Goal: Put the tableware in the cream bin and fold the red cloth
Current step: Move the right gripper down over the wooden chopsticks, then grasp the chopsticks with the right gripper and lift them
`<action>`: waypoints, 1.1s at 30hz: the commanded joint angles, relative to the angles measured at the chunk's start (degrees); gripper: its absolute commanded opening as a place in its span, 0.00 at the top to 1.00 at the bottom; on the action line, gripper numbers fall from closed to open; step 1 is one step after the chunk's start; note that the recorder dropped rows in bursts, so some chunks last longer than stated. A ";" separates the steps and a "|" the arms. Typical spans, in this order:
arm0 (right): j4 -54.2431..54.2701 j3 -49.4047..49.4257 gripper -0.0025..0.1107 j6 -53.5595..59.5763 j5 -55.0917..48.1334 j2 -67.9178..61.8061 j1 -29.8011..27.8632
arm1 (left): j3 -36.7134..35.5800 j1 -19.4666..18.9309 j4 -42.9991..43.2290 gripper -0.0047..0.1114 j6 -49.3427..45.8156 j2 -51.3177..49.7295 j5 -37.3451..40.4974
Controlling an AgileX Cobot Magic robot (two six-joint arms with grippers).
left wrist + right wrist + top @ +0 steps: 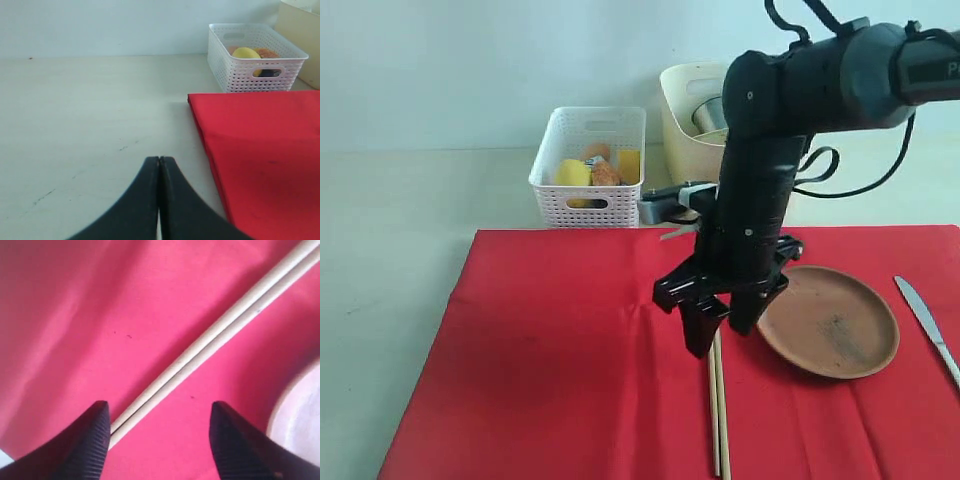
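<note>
- Worktop [390, 220]: pale and matt, with bare surface showing to the left of and behind the cloth.
- Left pincer [159, 165]: seen only from its own wrist camera. The black jaws are pressed together with nothing between them, and it sits over bare worktop near a corner of the cloth.
- Red cloth [550, 370]: spread flat across the worktop, with a few shallow creases near the middle. It carries the chopsticks, plate and knife.
- White perforated basket [590, 208]: stands on the worktop just behind the cloth's far edge. It holds a lemon [572, 172], a yellow block [629, 165] and some orange-brown food pieces too small to name.
- Pair of wooden chopsticks [719, 420]: lying side by side on the cloth and touching along their length. Their middles sit under the right arm.
- Right pincer [720, 338]: points down at the cloth with its jaws apart, straddling the middle of the chopsticks and gripping nothing. Whether the tips touch the fabric cannot be told.
- Cream bin [685, 140]: behind the cloth and just right of the basket, partly hidden by the arm. A steel cup [708, 113] shows inside it.
- Round brown plate [830, 320]: empty, on the cloth just right of the pincer.
- Silver knife [928, 318]: on the cloth near the right edge, apart from the plate.
</note>
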State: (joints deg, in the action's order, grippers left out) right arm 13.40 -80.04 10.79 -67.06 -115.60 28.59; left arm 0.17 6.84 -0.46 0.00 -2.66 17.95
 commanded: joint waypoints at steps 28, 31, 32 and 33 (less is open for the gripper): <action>-8.53 10.52 0.98 -19.90 20.76 -1.90 4.39 | -0.17 -0.24 -0.35 0.96 0.00 0.24 -0.21; -9.28 10.52 0.98 -19.57 20.52 -0.19 4.39 | -0.17 -0.24 -0.35 0.96 0.00 0.24 -0.21; -9.28 10.52 0.98 -18.92 20.52 0.58 4.39 | -0.17 -0.24 -0.35 0.96 0.00 0.24 -0.21; -9.28 10.52 0.98 -18.37 20.52 1.53 4.39 | -0.17 -0.24 -0.35 0.96 0.00 0.24 -0.21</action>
State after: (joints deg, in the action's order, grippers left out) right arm 4.98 -69.68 -9.16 -47.28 -116.42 32.75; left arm 0.17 6.84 -0.46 0.00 -2.66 17.95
